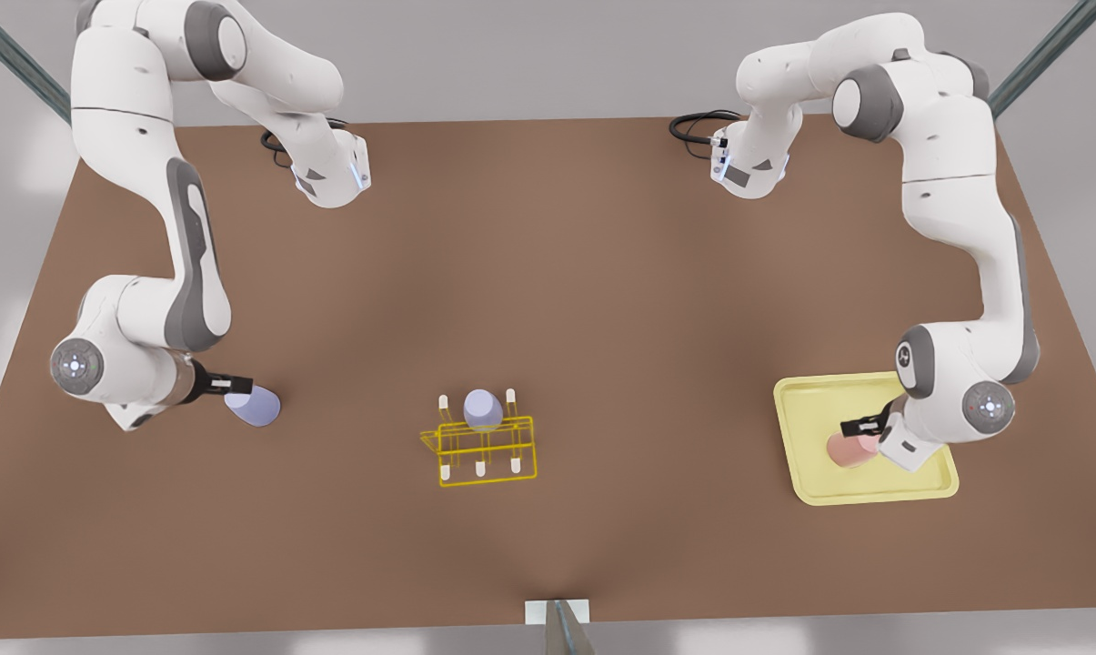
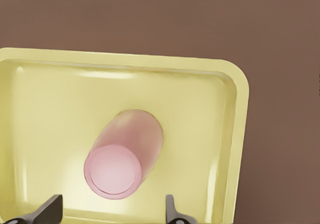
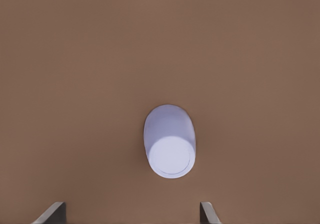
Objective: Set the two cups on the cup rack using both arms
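The pale pink cup (image 1: 849, 449) (image 2: 122, 156) stands in a pale-yellow tray at the front view's right. My left gripper (image 1: 862, 426) (image 2: 112, 211) hovers over it, open, with a fingertip on each side and not touching. A lavender cup (image 1: 255, 407) (image 3: 169, 141) stands on the bare table at the front view's left. My right gripper (image 1: 237, 384) (image 3: 131, 211) is just above it, open, fingers wide of the cup. The yellow wire cup rack (image 1: 511, 420) sits mid-table and carries another lavender cup (image 1: 482, 409) on a peg.
The pale-yellow tray (image 1: 816, 405) (image 2: 50, 94) has a raised rim around the pink cup. Several white-tipped pegs on the rack stand bare. The brown table (image 1: 602, 318) stretches wide between the rack and each arm.
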Controlling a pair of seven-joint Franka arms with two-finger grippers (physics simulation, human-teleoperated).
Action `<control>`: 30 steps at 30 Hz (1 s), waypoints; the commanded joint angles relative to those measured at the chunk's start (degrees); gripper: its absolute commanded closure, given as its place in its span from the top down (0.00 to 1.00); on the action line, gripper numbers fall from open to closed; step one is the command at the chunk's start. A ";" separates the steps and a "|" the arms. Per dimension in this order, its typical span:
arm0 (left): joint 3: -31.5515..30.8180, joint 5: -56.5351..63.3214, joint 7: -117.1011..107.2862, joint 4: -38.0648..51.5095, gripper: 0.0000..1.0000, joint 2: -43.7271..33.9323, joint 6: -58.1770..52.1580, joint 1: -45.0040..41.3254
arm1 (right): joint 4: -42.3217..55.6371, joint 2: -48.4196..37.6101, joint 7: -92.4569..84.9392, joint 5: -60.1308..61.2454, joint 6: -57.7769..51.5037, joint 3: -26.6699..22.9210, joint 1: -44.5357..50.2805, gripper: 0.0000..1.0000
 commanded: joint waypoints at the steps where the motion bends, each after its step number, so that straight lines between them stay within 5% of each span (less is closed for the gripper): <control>1: 0.04 0.07 9.57 -0.57 1.00 -0.01 10.95 0.00 | -1.50 0.26 -3.51 0.57 9.73 0.00 -0.68 1.00; 10: 0.04 -3.09 14.84 -2.95 1.00 0.26 10.42 1.40 | -14.24 1.23 -13.09 2.15 31.00 0.09 -4.64 1.00; 24: 0.12 -3.09 13.61 -3.12 1.00 5.27 13.85 1.67 | -19.43 3.34 -14.32 4.61 32.23 0.62 -4.38 1.00; 30: 0.04 -3.09 13.52 -3.03 0.90 4.83 13.76 1.76 | -19.87 4.30 -14.32 4.53 32.23 0.62 -4.02 1.00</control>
